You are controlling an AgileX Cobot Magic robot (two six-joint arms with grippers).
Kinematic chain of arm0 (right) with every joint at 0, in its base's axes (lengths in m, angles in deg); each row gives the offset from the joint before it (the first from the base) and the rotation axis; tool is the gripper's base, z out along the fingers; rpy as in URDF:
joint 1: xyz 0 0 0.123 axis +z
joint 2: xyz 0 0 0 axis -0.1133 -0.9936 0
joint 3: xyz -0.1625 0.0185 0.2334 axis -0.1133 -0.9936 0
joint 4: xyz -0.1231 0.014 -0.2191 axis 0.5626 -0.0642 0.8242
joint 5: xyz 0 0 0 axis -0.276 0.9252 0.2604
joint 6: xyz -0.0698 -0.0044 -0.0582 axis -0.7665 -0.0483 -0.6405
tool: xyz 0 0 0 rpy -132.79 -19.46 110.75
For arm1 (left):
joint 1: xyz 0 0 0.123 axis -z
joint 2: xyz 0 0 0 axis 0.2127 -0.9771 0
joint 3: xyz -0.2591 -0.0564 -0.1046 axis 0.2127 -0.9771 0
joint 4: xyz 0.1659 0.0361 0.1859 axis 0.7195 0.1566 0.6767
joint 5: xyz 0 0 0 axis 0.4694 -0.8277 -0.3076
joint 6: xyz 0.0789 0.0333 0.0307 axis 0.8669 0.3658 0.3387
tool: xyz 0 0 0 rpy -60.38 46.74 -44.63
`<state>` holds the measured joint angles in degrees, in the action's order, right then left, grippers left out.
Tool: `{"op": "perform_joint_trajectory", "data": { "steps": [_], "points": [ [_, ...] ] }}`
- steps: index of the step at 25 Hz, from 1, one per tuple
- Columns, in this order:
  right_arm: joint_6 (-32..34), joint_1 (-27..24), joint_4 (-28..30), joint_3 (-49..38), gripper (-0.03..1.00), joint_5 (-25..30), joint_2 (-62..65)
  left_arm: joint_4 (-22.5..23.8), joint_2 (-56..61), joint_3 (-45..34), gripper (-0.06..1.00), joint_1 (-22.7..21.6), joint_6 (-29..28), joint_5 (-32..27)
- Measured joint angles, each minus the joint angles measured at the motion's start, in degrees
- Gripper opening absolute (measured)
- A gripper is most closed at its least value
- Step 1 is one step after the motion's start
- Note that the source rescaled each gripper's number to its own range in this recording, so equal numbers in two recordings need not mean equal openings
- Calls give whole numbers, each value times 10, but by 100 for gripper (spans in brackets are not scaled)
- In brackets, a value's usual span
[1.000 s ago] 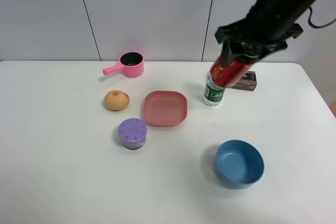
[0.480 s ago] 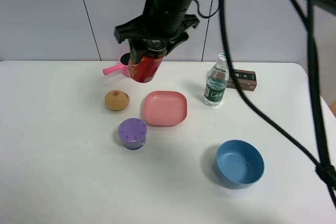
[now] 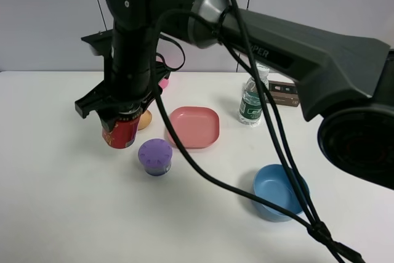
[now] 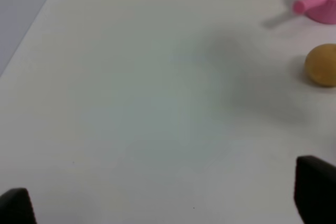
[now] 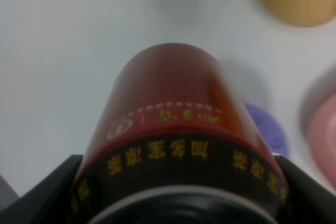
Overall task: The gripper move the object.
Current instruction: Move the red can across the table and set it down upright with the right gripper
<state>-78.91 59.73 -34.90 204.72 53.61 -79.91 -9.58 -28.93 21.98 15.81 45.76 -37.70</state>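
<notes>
My right gripper [image 3: 122, 114], at the end of the big dark arm reaching across from the right, is shut on the red can [image 3: 123, 132] with yellow markings. It holds the can well above the white table, left of the purple ridged-lid container [image 3: 155, 156] and in front of the orange fruit [image 3: 145, 119]. In the right wrist view the can [image 5: 176, 129] fills the frame between the jaws. My left gripper shows only as two dark fingertips [image 4: 315, 187] far apart at the edge of the left wrist view, with nothing between them.
A pink plate [image 3: 194, 127] lies mid-table, a water bottle [image 3: 251, 101] and a dark box [image 3: 284, 93] stand at the back right, and a blue bowl [image 3: 280, 192] sits front right. A pink pot [image 4: 325, 4] stands at the back. Black cables trail across the right side.
My right gripper has carried the can from the back right, over the pink pot and plate, leftward and partly down, still well above the table left of the purple container.
</notes>
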Motion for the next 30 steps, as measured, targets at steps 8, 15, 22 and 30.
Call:
{"op": "perform_joint_trajectory", "data": {
  "steps": [8,15,22,30],
  "points": [
    [-11,34,1,1,78,-42,-29,0,0,0,100,0,0,0],
    [-11,34,5,1,78,-55,-60,0,0,0,100,0,0,0],
    [-18,36,4,1,78,-57,-86,0,0,0,100,0,0,0],
    [-32,50,0,1,78,-58,-115,0,0,0,100,0,0,0]
  ]
}}
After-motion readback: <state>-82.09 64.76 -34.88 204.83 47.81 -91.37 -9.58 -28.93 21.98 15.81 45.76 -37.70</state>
